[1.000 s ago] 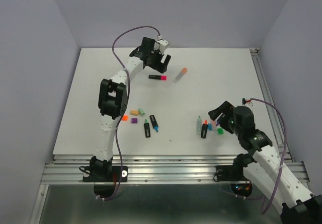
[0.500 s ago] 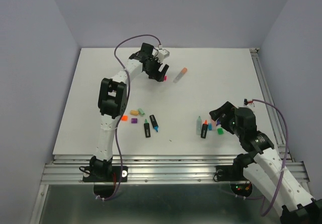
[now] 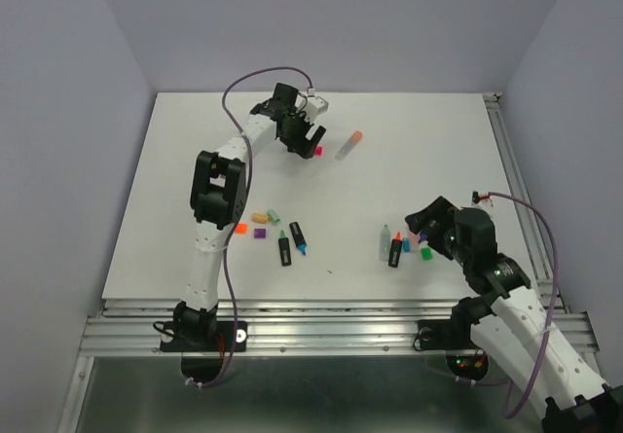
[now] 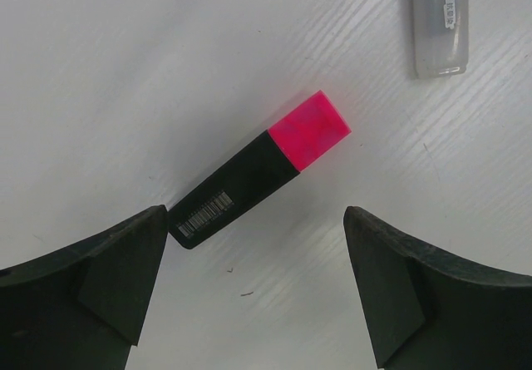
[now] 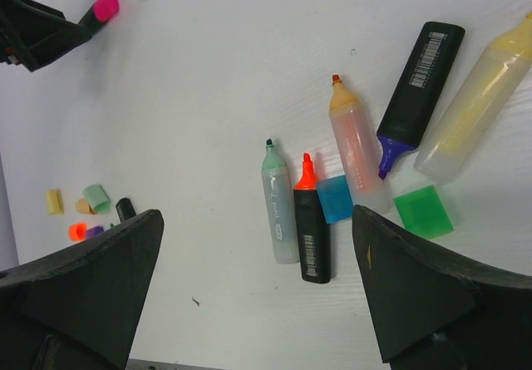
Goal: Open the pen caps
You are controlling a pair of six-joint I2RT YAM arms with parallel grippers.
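Observation:
A black highlighter point(image 4: 233, 191) with a pink cap point(image 4: 309, 130) on it lies on the white table. My left gripper point(image 4: 256, 217) is open just above it, and the barrel's end lies by the left finger. The top view shows that gripper point(image 3: 307, 143) at the far middle with the pink cap point(image 3: 317, 149) beside it. A pale pen with an orange cap point(image 3: 356, 135) lies to its right. My right gripper point(image 5: 258, 216) is open and empty, above loose blue point(image 5: 335, 199) and green point(image 5: 424, 211) caps among uncapped pens.
Loose orange point(image 3: 240, 227), peach point(image 3: 260, 217), green point(image 3: 274, 217) and purple point(image 3: 260, 233) caps lie near the left arm, beside two uncapped black pens point(image 3: 284, 249). Several uncapped pens point(image 5: 312, 229) lie under the right gripper. A metal rail point(image 3: 516, 180) runs along the table's right edge.
My left gripper has come down and nearer, from behind the pink-capped highlighter to right over it. The right arm has hardly moved.

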